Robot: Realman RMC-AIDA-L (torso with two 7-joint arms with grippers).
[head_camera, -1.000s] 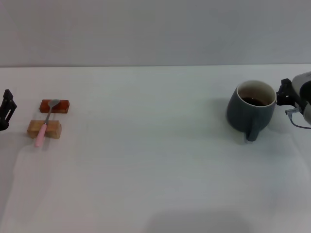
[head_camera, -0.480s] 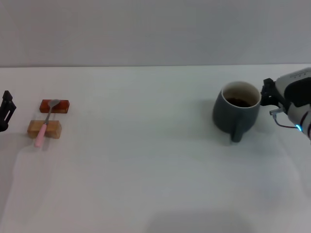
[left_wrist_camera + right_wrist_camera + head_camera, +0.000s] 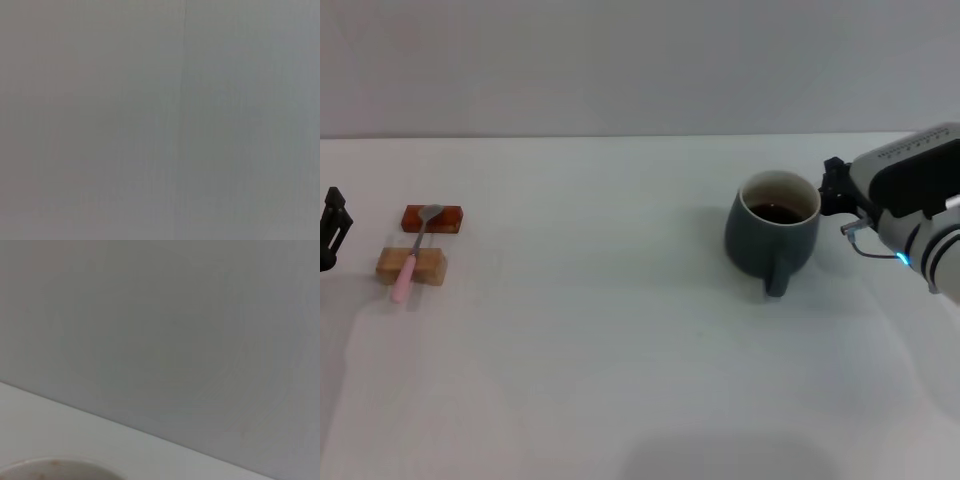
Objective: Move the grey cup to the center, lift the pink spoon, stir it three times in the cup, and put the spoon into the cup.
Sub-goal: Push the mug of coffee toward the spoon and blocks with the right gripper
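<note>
The grey cup [image 3: 770, 238] stands right of the table's middle, with dark liquid inside and its handle facing the front. My right gripper [image 3: 832, 193] is at the cup's right rim and holds its wall. The cup's rim also shows in the right wrist view [image 3: 55, 467]. The pink spoon [image 3: 412, 258] lies at the far left across two small blocks, with its grey bowl pointing to the back. My left gripper [image 3: 332, 225] is parked at the left edge, open and empty, a little left of the spoon.
The spoon rests on a reddish-brown block [image 3: 448, 218] and a tan wooden block [image 3: 432, 267]. The white table [image 3: 600, 330] ends at a grey wall at the back. The left wrist view shows only a plain grey surface.
My right gripper has moved the cup leftward across the table, toward the middle. The left arm, spoon and blocks have not moved.
</note>
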